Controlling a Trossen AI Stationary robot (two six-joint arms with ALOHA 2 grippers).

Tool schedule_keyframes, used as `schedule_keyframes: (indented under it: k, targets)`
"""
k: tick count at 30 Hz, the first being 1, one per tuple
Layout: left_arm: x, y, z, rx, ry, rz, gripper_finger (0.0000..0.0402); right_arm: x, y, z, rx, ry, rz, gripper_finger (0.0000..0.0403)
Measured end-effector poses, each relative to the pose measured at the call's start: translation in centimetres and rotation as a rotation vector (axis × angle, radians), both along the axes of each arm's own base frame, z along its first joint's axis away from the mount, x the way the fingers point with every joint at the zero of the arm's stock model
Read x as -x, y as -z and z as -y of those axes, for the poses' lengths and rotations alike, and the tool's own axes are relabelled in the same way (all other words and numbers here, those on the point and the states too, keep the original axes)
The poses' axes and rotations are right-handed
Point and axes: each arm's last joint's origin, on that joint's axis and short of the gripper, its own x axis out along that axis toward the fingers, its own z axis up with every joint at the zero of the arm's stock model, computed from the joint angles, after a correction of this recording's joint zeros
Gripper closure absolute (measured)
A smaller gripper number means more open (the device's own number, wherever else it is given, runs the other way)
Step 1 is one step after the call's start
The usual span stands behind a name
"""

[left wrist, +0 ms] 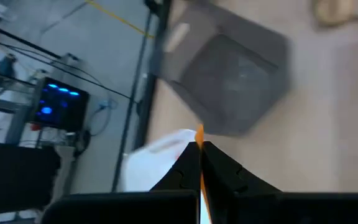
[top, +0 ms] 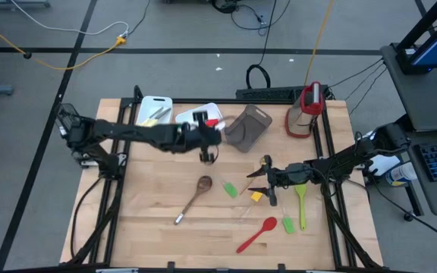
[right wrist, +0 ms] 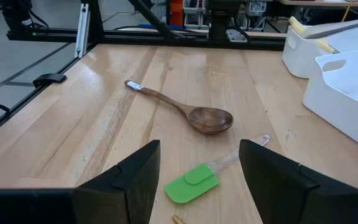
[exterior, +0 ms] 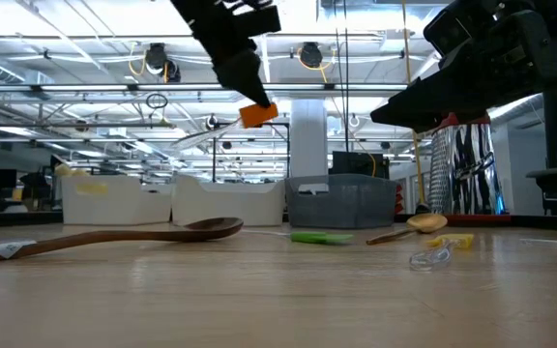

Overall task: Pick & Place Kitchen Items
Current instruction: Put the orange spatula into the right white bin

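Note:
My left gripper (top: 207,155) is shut on a small orange spatula (exterior: 257,114), high above the table near the white bins. My right gripper (right wrist: 197,180) is open and empty, low over the table's right middle (top: 268,180). A green spatula with a clear handle (right wrist: 192,184) lies flat on the table just ahead of its fingers. The brown wooden spoon (top: 196,196) lies flat at the table's middle. A gold spoon (top: 265,162), a yellow spatula (top: 256,196), a green spoon (top: 302,205), a red spoon (top: 256,233) and a second green spatula (top: 288,224) lie around the right gripper. My left gripper pinches the orange spatula between its two shut fingers; a thin orange edge (left wrist: 199,134) shows in the slit between them. The fingers come from above, slanting down. The orange end (exterior: 259,113) sticks out below the fingertips, lifted clear of the table.
Two white bins (top: 155,110) (top: 203,118) and a tilted grey bin (top: 249,127) stand along the far edge. The near white bin holds a red item. A red-and-silver appliance (top: 306,110) stands at the far right. Bare wood shows at the near left (top: 143,227).

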Motion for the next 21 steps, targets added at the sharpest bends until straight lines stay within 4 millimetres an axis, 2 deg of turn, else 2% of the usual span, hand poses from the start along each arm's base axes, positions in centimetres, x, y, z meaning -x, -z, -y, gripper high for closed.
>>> schedule_keyframes:
  k: [6,11,15,21]
  targets:
    - [0.4,-0.4,-4.4,-0.015,-0.021,0.002,0.0401,0.0,0.0,0.0,0.0,0.0,0.0,0.019]
    - [0.5,0.4,-7.2,0.003,-0.067,-0.006,0.0401,0.0,0.0,0.0,0.0,0.0,0.0,0.019]
    - [0.0,1.5,-8.7,0.041,-0.053,0.008,0.0401,0.0,0.0,0.0,0.0,0.0,0.0,0.019]
    - [-1.0,4.2,-10.1,0.033,-0.043,-0.06,0.0401,0.0,-0.1,0.0,-0.007,0.002,0.005,0.019]
